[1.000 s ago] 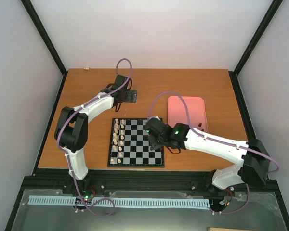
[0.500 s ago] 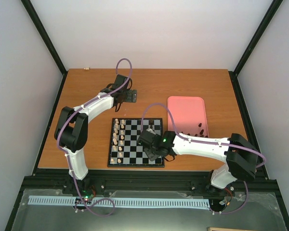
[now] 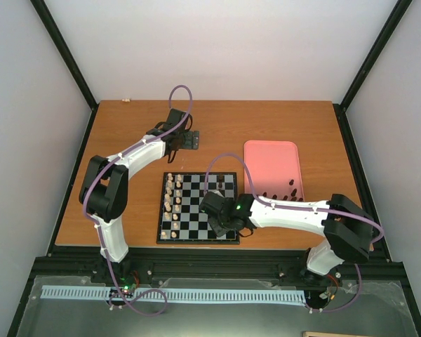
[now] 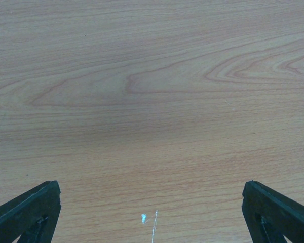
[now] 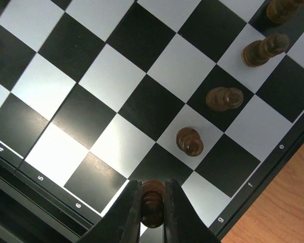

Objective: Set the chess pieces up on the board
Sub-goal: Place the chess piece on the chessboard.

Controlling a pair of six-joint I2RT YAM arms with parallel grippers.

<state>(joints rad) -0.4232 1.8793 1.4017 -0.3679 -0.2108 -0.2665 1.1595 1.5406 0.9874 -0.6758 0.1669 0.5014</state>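
right gripper (image 5: pixel 153 201) seen pinched tight on dark piece (image 5: pixel 153 210), at near-right corner of board (image 5: pixel 142 104). few more dark pieces (image 5: pixel 189 140) lined up along that edge. left gripper (image 4: pixel 151 192) spread wide over bare table (image 4: pixel 152 91), well behind board.

We see a wooden table (image 3: pixel 288 123) carrying the board (image 3: pixel 194 208) near its front edge, a pink tray (image 3: pixel 270 163) just beside it, and a pale scrap (image 3: pixel 126 100) at the far-left corner.

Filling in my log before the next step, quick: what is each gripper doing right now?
Left gripper: open, holding nothing, over the bare wooden table.
Right gripper: closed on a dark chess piece, at the board edge.
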